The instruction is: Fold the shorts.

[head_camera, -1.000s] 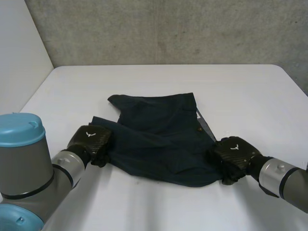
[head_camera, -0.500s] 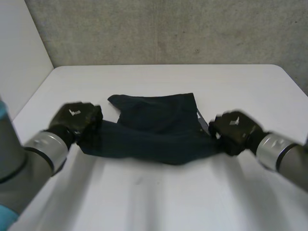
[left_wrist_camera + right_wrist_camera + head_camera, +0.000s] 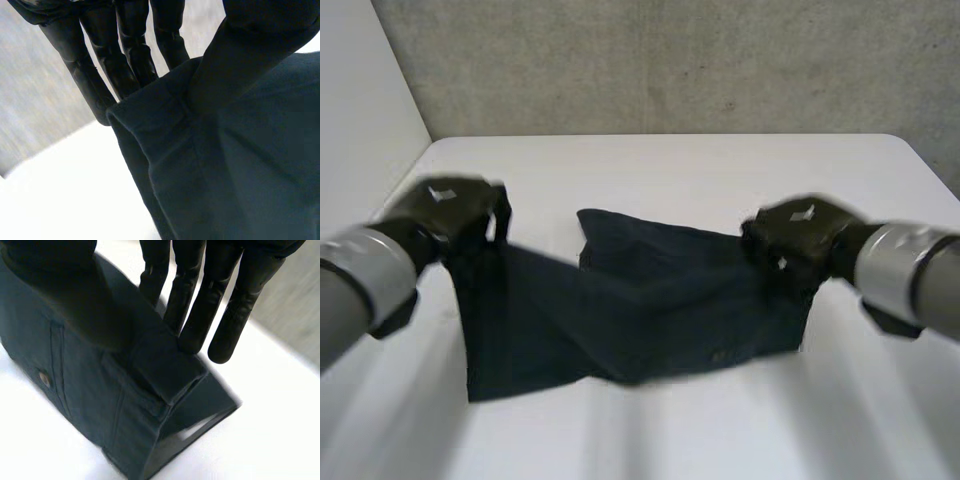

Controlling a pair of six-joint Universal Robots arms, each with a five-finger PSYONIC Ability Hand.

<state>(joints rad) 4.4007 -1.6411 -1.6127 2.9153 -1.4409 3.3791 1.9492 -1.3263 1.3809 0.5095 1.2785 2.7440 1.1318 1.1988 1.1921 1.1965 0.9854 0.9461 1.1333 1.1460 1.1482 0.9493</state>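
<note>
Both arms have risen and spread apart since a second ago, when the hands sat low at the near corners of the cloth. The left robot hand [image 3: 445,205] is now up at about 9 o'clock over the table [image 3: 670,165], and the right robot hand [image 3: 798,240] is at about 3 o'clock. The shorts [image 3: 620,315], which lay crumpled flat before, are now stretched into a wide dark band between them.

The long axis of the shorts runs from 9 o'clock to 3 o'clock, sagging along the upper edge. One loose corner points toward 12 o'clock, near the middle of the table. The free lower edge falls toward 6 o'clock and hangs lower on the left side than on the right. I cannot tell whether that edge touches the table.

In the left wrist view, the straight fingers [image 3: 127,55] lie behind a folded end of the cloth and the thumb [image 3: 250,45] presses on its front, so the left robot hand is clamped on that end. In the right wrist view, the fingers [image 3: 195,305] and thumb [image 3: 65,285] pinch the thick banded edge at the other end in the same way. A small button [image 3: 45,378] shows on the fabric below the thumb. Under the right robot hand the cloth stands doubled, its two layers parting near the table.
</note>
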